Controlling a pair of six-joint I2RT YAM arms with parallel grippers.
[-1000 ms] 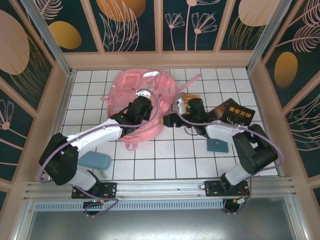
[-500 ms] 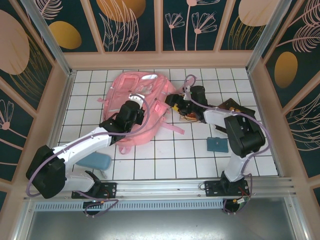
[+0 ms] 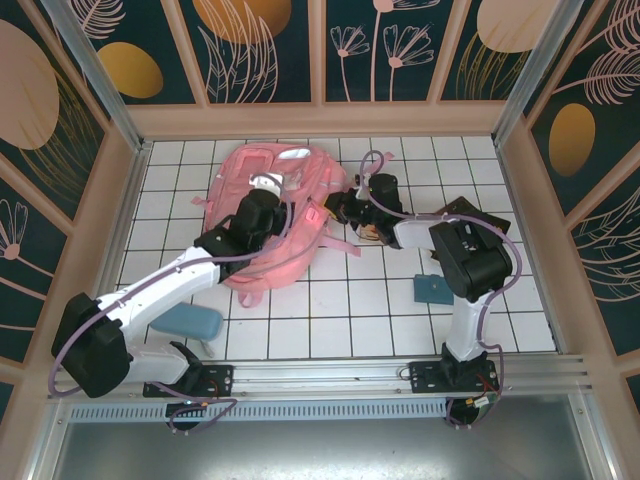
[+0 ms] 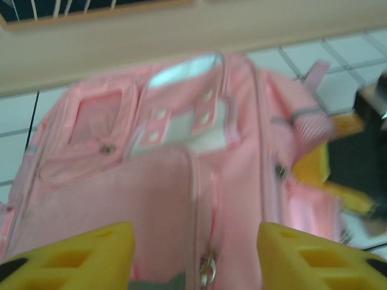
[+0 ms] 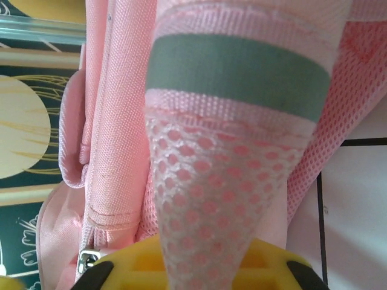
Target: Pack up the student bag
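Left gripper (image 4: 193,258) hangs over the bag (image 3: 262,235) with its yellow fingers (image 4: 78,254) spread well apart and nothing held between them. In the left wrist view the pink fabric of the front panel and a zip pull (image 4: 207,269) lie below the gap.

Right gripper (image 3: 341,207) is at the bag's right edge. In the right wrist view its jaws are closed on a pink mesh side pocket of the bag, which carries a grey-green band and runs down in front of a yellow finger (image 5: 139,266).

The bag lies flat on the white tiled table (image 3: 330,320), in the far left-centre part, with its front pockets and white stripe facing up. Pink straps trail out at its right side and near edge.

A yellow thing (image 4: 315,166) sits just beside the bag's right side, too blurred to name. A blue case (image 3: 190,322) lies on the tiles near the left arm's base, apart from the bag. A smaller teal pad (image 3: 435,290) lies by the right arm, and a black booklet (image 3: 480,218) with yellow print lies beyond it, partly under that arm.
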